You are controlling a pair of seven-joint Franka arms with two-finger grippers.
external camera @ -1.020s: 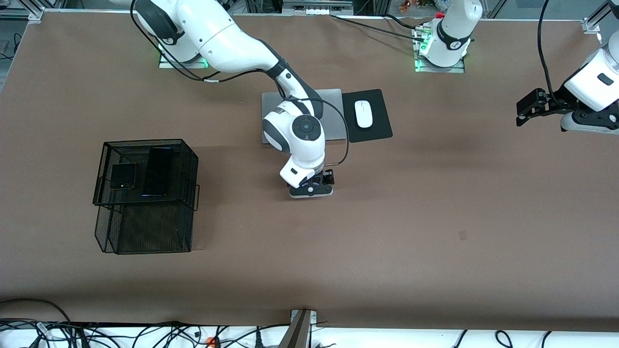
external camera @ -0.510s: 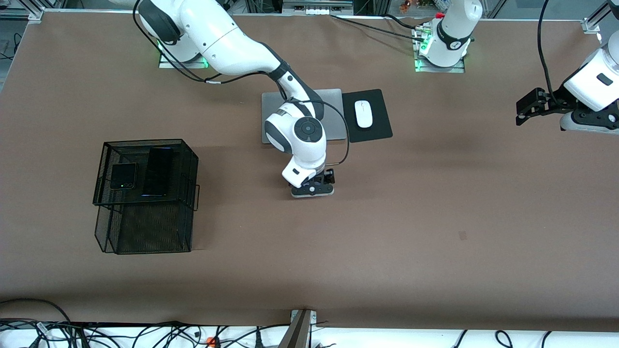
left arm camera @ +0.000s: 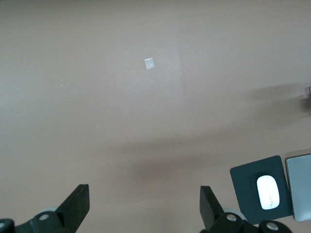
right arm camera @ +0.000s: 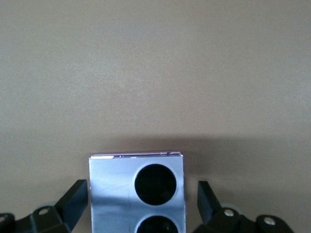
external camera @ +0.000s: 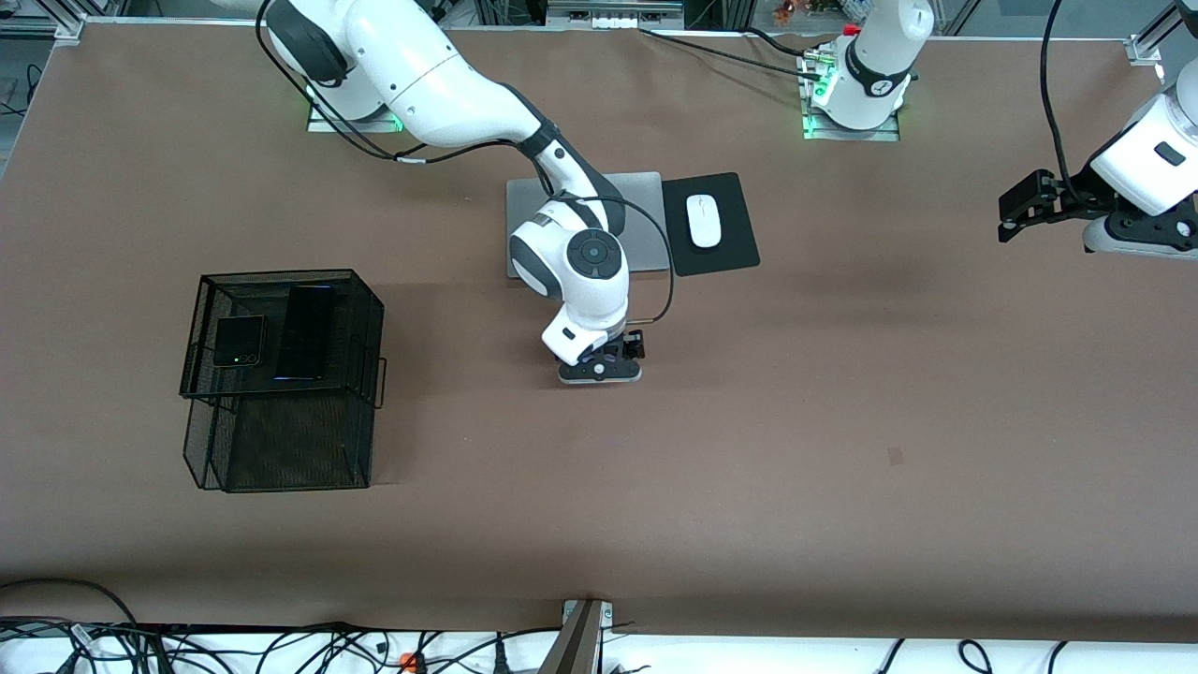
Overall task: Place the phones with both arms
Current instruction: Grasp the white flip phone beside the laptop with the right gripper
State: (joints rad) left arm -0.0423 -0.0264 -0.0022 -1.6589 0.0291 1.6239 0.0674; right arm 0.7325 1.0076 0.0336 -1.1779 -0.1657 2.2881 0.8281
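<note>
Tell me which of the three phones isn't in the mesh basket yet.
The lilac-white flip phone, between the open right gripper's fingers mid-table. The square black flip phone and slim black slab phone lie on the basket.

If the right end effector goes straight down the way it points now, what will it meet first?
Most likely the lilac flip phone, which lies between the open fingers of the right end effector. The fingers do not touch its sides. How far above the table it hangs is unclear.

The right wrist view's edge cuts off the lilac-white flip phone (right arm camera: 136, 194) through its second black circle. In the front view the right arm (external camera: 571, 271) hides that phone and part of the grey laptop (external camera: 646, 220). The left arm (external camera: 1142, 168) runs off that view's edge.
</note>
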